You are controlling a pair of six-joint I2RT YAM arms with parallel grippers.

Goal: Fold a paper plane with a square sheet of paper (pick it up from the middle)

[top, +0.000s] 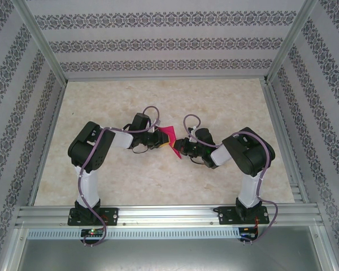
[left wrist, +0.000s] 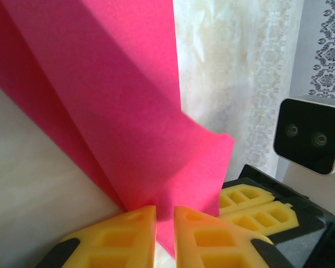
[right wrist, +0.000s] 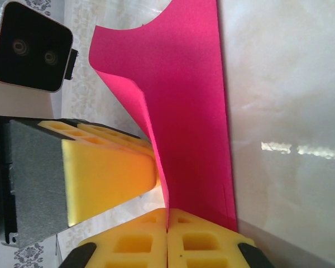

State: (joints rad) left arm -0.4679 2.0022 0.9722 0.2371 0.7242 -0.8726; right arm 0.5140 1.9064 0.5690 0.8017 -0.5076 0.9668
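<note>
Marbled table (top: 226, 107) inside patterned walls; at its middle, well off every edge, I have the partly folded paper sheet (top: 168, 134) pinched from one side; my left gripper (left wrist: 164, 218) is closing on its layered lower corner, my right gripper (right wrist: 167, 223) pressed together on a fold just beside it. I judge we're mid-crease, no dart formed yet; next, one pincer should let go while the other holds firm, then regrip without tearing

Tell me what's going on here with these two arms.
The two arms meet over the middle of the table, sharing a magenta sheet of paper that is already creased and partly folded. The left gripper is closing on one edge and the right gripper is shut on it opposite, holding it upright between them.
</note>
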